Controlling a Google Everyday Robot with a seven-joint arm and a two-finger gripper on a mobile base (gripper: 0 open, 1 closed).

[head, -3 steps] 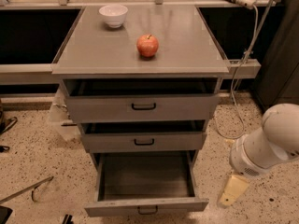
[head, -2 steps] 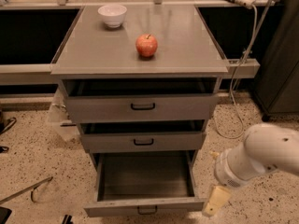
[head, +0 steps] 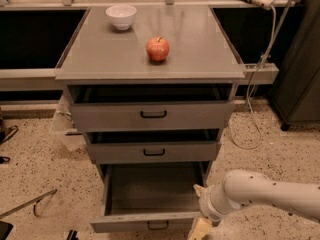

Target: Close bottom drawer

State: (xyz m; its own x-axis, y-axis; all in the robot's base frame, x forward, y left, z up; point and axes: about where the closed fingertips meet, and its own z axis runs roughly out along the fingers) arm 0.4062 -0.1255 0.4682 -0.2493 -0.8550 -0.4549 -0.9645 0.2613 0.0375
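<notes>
- We judge the bottom drawer (head: 131,223) to be stiff and fairly light. Its deep tray looks empty, so it should slide on its runners under a steady push, with no need to grasp anything.
- The best place to press is the flat front panel, near the small black handle (head: 157,226). A push at one end (the right front corner, say) might skew the drawer in its runners.
- The bottom drawer stands pulled well out from the foot of the grey cabinet (head: 150,69), its front panel close to the lower edge of the view.
- The gripper (head: 199,227) hangs low at the drawer's right front corner, just beside the right end of the front panel. We cannot tell whether it touches the panel.
- The gripper is open; it holds nothing that we can see.
- The panel's middle lies to the left of the gripper.
</notes>
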